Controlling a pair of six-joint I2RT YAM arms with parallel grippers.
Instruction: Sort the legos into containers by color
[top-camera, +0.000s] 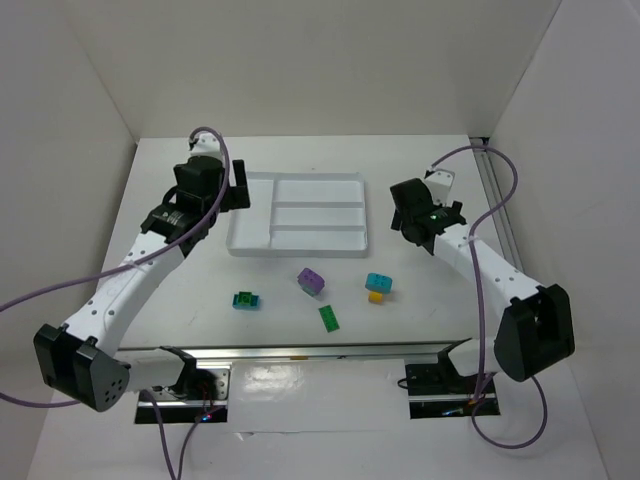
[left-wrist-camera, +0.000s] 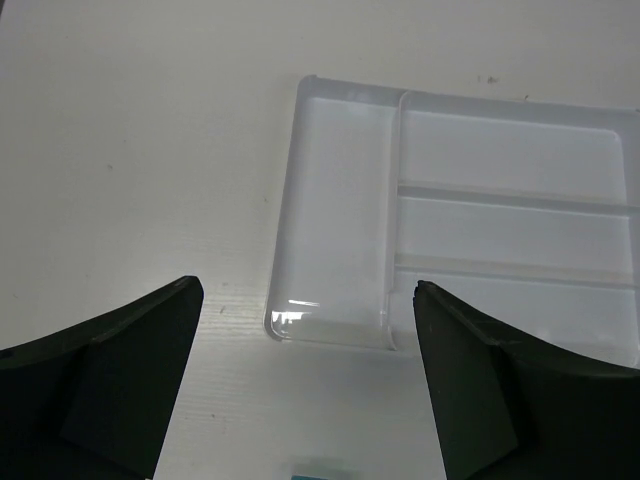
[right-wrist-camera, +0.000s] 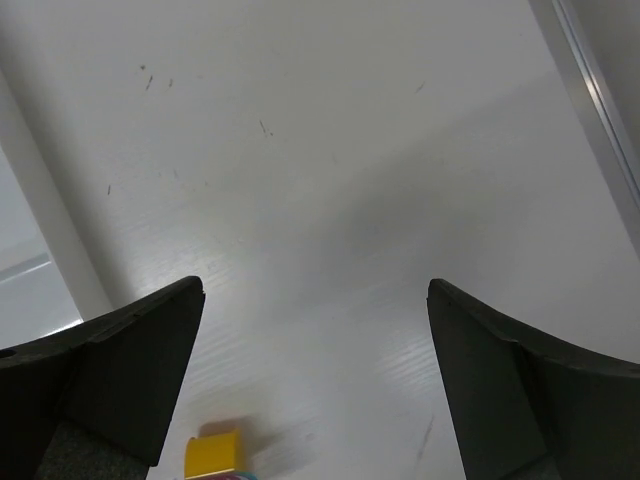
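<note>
- At the centre of the white table (top-camera: 150, 200): a shallow white tray (top-camera: 300, 176), with one section running crosswise at its left end and three long narrow sections side by side to the right of that.
- All on the table on the near side of the tray, none inside it: the legos.
- Nearest the tray, opposite its middle: a purple brick (top-camera: 311, 281), tilted.
- Off toward the tray's near-left corner, well apart from it: a teal-and-green brick (top-camera: 245, 300).
- Below the tray's near-right corner: a cyan brick (top-camera: 378, 283) touching a yellow brick (top-camera: 376, 296).
- Farthest from the tray, between the purple and cyan pieces: a flat green plate (top-camera: 329, 318), lying at an angle.
- Beside the tray's far-left corner: the left gripper (top-camera: 238, 188), jaws spread wide and grasping nothing.
- From the left wrist camera: the tray's rounded near-left corner framed between the two dark fingers (left-wrist-camera: 110, 380), with a sliver of teal at the bottom edge.
- Just off the tray's right edge: the right gripper (top-camera: 408, 222), likewise released and empty.
- From the right wrist camera: bare table between the parted fingers (right-wrist-camera: 110, 370), the tray's rim at far left and the yellow brick low in the frame.
</note>
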